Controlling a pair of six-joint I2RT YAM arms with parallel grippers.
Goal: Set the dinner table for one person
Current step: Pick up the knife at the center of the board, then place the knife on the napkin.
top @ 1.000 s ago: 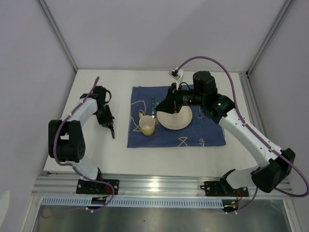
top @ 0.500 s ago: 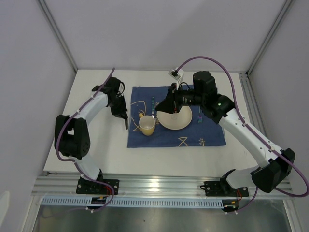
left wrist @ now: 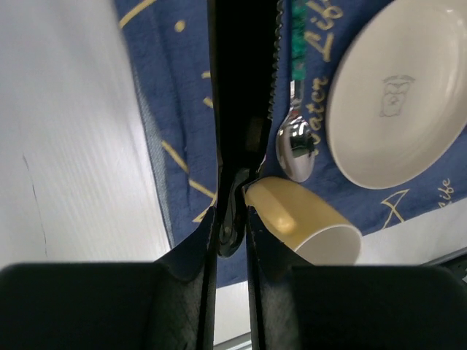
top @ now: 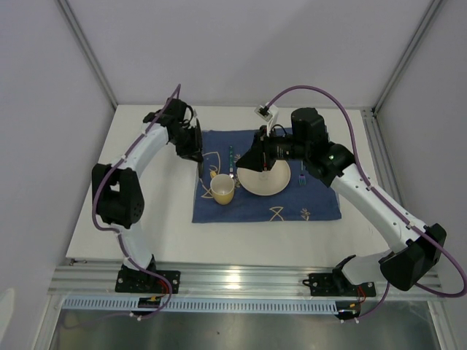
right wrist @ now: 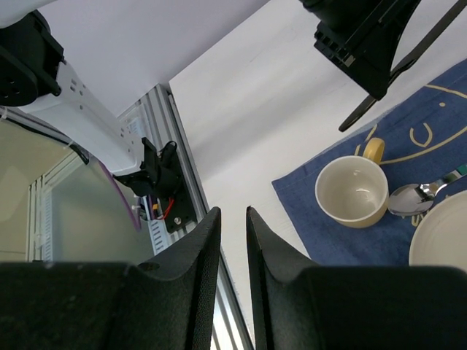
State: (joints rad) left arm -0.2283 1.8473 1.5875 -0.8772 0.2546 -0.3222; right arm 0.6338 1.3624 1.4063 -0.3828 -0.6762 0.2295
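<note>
My left gripper (top: pixel 197 154) is shut on a black knife (left wrist: pixel 244 87) with a serrated edge, held above the left edge of the dark blue cloth (top: pixel 263 208) on the dinner table (top: pixel 146 219). The knife hangs just left of the yellow cup (top: pixel 222 189) and the teal-handled spoon (top: pixel 231 162). A cream plate (top: pixel 263 181) lies at the cloth's middle, and a fork (top: pixel 302 176) lies right of it. My right gripper (top: pixel 263 164) hovers over the plate's far rim. Its jaws stand a narrow gap apart with nothing between them (right wrist: pixel 233 215).
A small white box (top: pixel 265 111) with a cable is part of my right arm's wrist. Silver frame rails (top: pixel 241 281) edge the table at the front and right. White walls close in the left, back and right sides.
My left arm has swung right and away from me, carrying the knife from the bare table on the left to the cloth's left edge. The right arm has stayed put.
</note>
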